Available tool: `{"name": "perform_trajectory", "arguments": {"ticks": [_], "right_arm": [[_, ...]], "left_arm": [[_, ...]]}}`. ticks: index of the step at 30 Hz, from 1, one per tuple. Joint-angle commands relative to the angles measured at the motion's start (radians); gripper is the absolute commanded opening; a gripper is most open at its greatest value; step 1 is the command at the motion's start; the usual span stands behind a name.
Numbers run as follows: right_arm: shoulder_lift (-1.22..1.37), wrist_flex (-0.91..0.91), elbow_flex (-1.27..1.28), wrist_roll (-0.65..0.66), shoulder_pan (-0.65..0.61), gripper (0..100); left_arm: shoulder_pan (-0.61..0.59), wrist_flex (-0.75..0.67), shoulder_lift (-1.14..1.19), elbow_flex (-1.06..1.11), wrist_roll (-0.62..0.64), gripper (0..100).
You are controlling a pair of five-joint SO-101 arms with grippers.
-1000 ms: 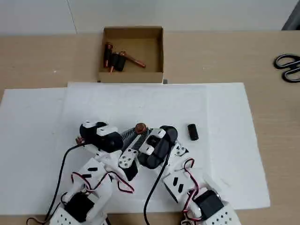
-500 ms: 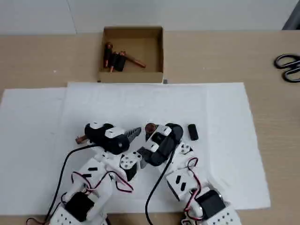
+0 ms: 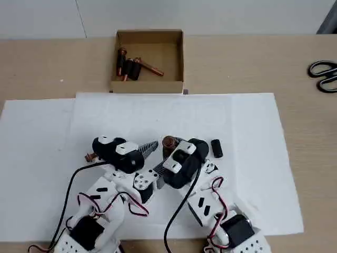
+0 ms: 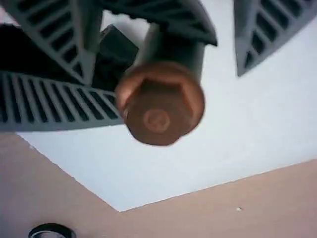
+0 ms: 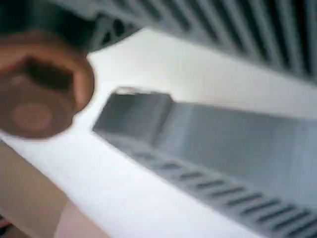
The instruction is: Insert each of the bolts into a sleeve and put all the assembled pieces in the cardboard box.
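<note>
A copper bolt (image 3: 168, 141) sits at the tip of my right gripper (image 3: 170, 148), which is shut on it, just above the white paper. In the left wrist view its hex head (image 4: 158, 109) faces the camera, with a dark sleeve (image 4: 176, 47) round the shank. My left gripper (image 3: 151, 147) is open just left of it, its ribbed fingers (image 4: 270, 29) wide apart and not touching the bolt. The bolt head (image 5: 37, 87) is blurred in the right wrist view. A loose black sleeve (image 3: 216, 148) lies to the right, and a second bolt (image 3: 89, 156) pokes out beside the left arm.
The cardboard box (image 3: 149, 87) stands at the back of the table, holding a few bolt-and-sleeve pieces (image 3: 131, 67). White paper (image 3: 237, 116) covers the work area. Scissors (image 3: 324, 75) lie at the far right edge.
The bolt has moved right with the right gripper, away from the left gripper, which has opened and now stands apart from it. Little has changed in the last half second.
</note>
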Motion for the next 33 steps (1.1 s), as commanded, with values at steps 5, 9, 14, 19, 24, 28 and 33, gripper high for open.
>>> {"name": "perform_trajectory", "arguments": {"ticks": [5, 9, 14, 19, 24, 28, 33], "right_arm": [[-0.008, -0.038, 0.02, 0.003, 0.01, 0.2], [-0.01, -0.041, 0.046, 0.003, 0.01, 0.2], [-0.01, -0.041, 0.052, 0.003, 0.01, 0.2], [-0.01, -0.039, 0.063, 0.003, 0.01, 0.2], [-0.01, -0.047, 0.078, 0.002, 0.012, 0.2], [-0.01, -0.041, 0.078, -0.006, 0.067, 0.2], [-0.007, -0.039, 0.064, -0.11, 0.225, 0.2]], "left_arm": [[0.003, -0.002, -0.008, -0.088, -0.003, 19], [0.003, -0.002, -0.008, -0.111, -0.003, 19], [-0.014, -0.003, -0.008, -0.133, -0.008, 19], [-0.138, -0.087, -0.005, -0.136, -0.092, 4], [-0.207, -0.097, -0.005, -0.081, -0.176, 1], [-0.305, -0.08, -0.006, -0.036, -0.186, 1], [-0.387, 0.02, -0.008, 0.042, -0.187, 1]]}}
